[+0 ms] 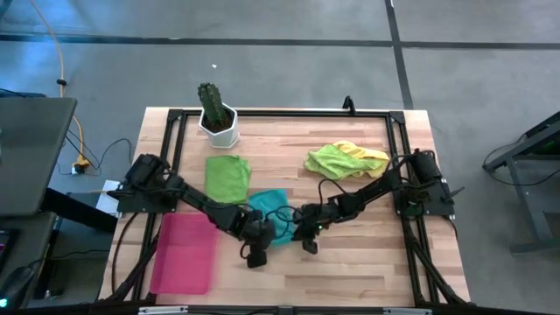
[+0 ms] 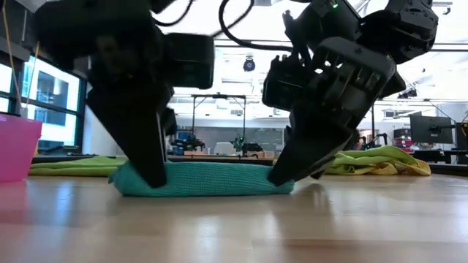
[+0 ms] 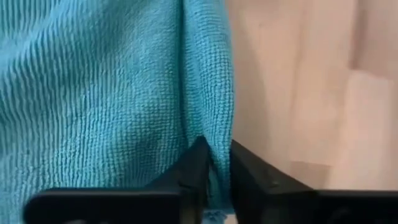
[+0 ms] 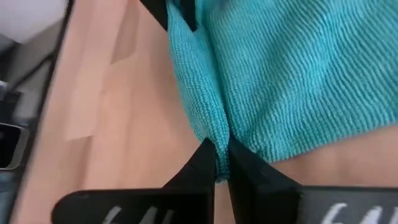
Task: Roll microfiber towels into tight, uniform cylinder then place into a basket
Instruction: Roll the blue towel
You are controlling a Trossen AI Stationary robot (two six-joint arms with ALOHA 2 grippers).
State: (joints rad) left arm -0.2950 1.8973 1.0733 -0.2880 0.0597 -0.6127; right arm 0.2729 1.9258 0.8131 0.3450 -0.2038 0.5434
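A teal towel [image 1: 273,213] lies on the wooden table, its near edge raised into a narrow fold. My left gripper [image 1: 261,236] is shut on that fold's left end and my right gripper [image 1: 302,234] on its right end. In the low view the teal towel [image 2: 208,179] stretches flat between the left gripper [image 2: 152,174] and the right gripper [image 2: 284,174]. A green towel [image 1: 227,178] lies flat behind it. Lime green and yellow towels [image 1: 344,159] lie bunched at the far right. The pink basket [image 1: 185,254] sits at the near left. My left gripper pinches the fold along the teal towel's near edge [image 3: 216,149] between its two fingers, at the left end. The fingers [image 3: 194,167] come steeply from above. The towel stays on the table. My right gripper pinches the same fold [image 4: 219,144] at its right end between its two fingers [image 4: 202,163]. It comes slanting down from the table's right. The cloth there is gathered into a narrow ridge, and the towel's remaining part lies flat on the wood.
A white pot with a cactus [image 1: 217,118] stands at the far left, behind the green towel. A black frame [image 1: 280,112] runs along the table's edges. Bare wood [image 1: 367,262] shows at the near right.
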